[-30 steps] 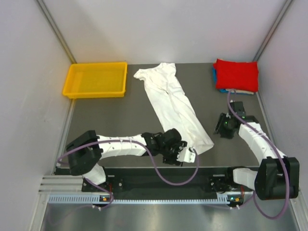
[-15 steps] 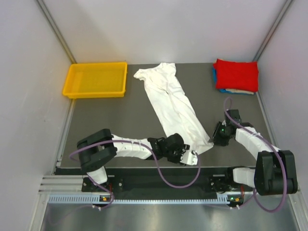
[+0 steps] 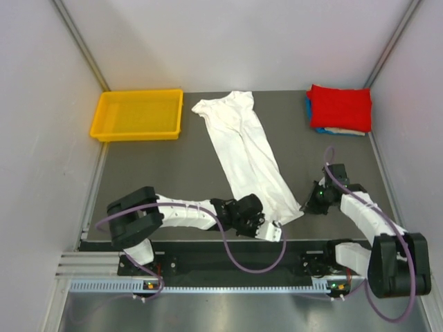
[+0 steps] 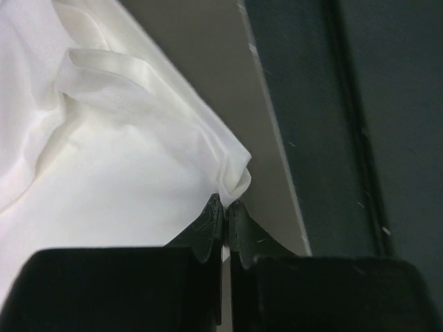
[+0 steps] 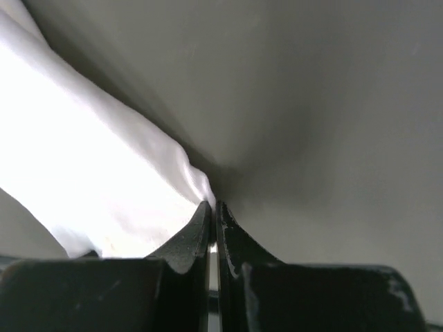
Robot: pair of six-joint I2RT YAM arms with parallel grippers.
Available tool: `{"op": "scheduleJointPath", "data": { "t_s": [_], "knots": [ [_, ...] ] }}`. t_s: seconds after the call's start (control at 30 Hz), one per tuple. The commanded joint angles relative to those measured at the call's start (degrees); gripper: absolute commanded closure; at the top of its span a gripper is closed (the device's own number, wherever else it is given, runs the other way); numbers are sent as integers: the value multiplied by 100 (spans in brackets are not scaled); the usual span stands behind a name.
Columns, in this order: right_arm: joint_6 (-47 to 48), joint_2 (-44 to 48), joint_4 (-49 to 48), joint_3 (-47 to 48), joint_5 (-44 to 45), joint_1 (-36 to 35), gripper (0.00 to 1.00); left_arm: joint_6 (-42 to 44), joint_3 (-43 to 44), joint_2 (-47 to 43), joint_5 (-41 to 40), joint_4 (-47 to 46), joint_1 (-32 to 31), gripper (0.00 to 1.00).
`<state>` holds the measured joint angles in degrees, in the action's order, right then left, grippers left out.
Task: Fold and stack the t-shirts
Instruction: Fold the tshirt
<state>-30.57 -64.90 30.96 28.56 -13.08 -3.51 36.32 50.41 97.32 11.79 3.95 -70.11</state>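
Now the long white cotton t-shirt (image 3: 249, 149) lies diagonally across the dark grey table (image 3: 159, 166), collar far, hem near. The left gripper (image 4: 225, 206) has its jaws pressed together on one hem corner; the right gripper (image 5: 212, 206) likewise pinches the opposite corner. A folded red t-shirt (image 3: 339, 107) tops the far-right stack.

My top camera looks down from above and behind my bases over the whole dark grey table (image 3: 159, 166). Wrist cameras peer very close along my left pincer (image 4: 225, 207) and right pincer (image 5: 211, 207); all three views share the near hem of the long white cloth t-shirt (image 3: 249, 149).
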Motion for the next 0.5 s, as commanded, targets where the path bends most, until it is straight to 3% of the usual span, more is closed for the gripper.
{"op": "scheduleJointPath", "data": {
  "t_s": [0.0,0.13,0.2,0.3,0.47],
  "knots": [
    [-63,705,847,-8,-177,-377,100,-2,-225,-616,893,1597,-21,100],
    [-90,1145,1465,229,-308,-677,100,-27,-251,-1179,1324,2057,321,100],
    [-81,1147,1588,535,-388,-774,100,-115,-207,-1417,1562,2224,847,100],
    [15,779,1387,1140,-450,-871,100,-309,-85,-1523,1993,2216,1785,100],
    [314,-872,519,2615,-563,-897,100,-485,477,-1094,2275,2216,3078,100]
  ]
}}
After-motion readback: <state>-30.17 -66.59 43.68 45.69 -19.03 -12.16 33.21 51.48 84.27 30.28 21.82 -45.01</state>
